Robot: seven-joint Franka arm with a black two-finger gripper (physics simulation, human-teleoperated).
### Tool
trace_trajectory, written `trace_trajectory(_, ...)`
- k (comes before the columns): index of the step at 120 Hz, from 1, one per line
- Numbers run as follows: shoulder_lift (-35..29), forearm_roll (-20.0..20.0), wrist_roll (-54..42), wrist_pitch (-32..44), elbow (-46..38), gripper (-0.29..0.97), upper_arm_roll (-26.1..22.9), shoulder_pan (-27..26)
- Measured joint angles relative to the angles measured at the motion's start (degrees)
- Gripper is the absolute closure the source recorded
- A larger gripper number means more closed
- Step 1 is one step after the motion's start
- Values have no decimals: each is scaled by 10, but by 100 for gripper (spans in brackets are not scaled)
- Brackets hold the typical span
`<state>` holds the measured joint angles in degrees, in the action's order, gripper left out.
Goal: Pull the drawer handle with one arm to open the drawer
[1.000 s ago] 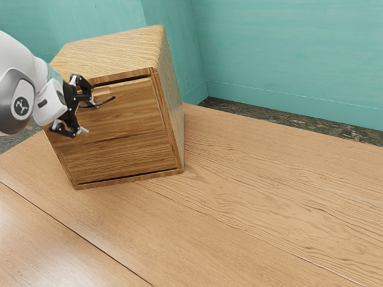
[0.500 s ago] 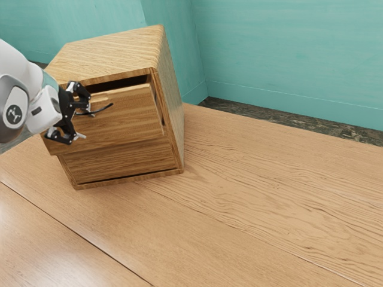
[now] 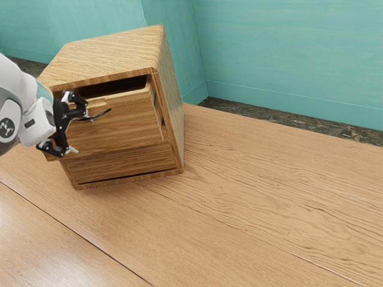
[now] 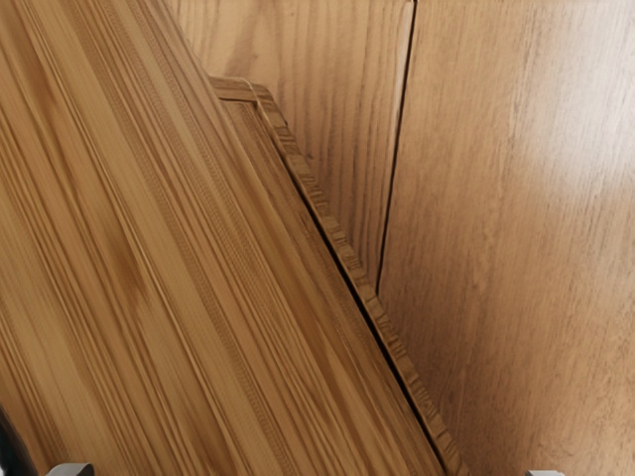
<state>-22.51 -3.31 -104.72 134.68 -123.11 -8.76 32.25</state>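
So, starting at the gripper (image 3: pixel 73 123): the jaws are spread apart, one above and one below the thin dark handle (image 3: pixel 99 112). The handle's near end sits between them. I can't see both pressing on it, so to me it looks hooked more than pinched. The white arm (image 3: pixel 18 116) comes in from the exterior view's left.

The handle sits on the top drawer (image 3: pixel 122 122), which is partway out. Its front stands proud of the cabinet (image 3: pixel 114 54), and there's a dark gap between the drawer's top edge and the cabinet's top panel. The lower front (image 3: pixel 125 161) is flush and shut.

The cabinet sits toward the far edge of the tabletop (image 3: pixel 257 203), close to the teal wall (image 3: pixel 287 48), on the exterior view's left. It's turned at an angle to the tabletop's planks.

In the wrist view, a wood panel (image 4: pixel 149 297) runs just under the hand, with a layered edge and the tabletop beyond it. I can't tell if that's the drawer front or the cabinet face.

Progress-wise I'd call it started but only partly done. The drawer has cleared the frame a bit, and most of its depth looks to be inside. What's left is a straight pull along the drawer's own line. With a loose hook on the handle, slipping off is the main risk.
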Motion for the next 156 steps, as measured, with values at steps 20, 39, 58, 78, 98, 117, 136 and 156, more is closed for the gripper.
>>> trace_trajectory(20,-19,0,0,1,-19,24,0,0)
trace_trajectory(39,-33,0,0,1,-32,23,-1,-1)
trace_trajectory(58,-61,2,0,1,-57,22,-1,-2)
trace_trajectory(78,-74,0,1,2,-68,23,-1,-4)
trace_trajectory(98,-96,1,1,-1,-82,30,-1,-6)
trace_trajectory(117,-118,2,1,-7,-93,37,-1,-7)
trace_trajectory(136,-127,4,2,-16,-95,40,-1,-7)
trace_trajectory(156,-136,6,3,-21,-100,42,0,-7)
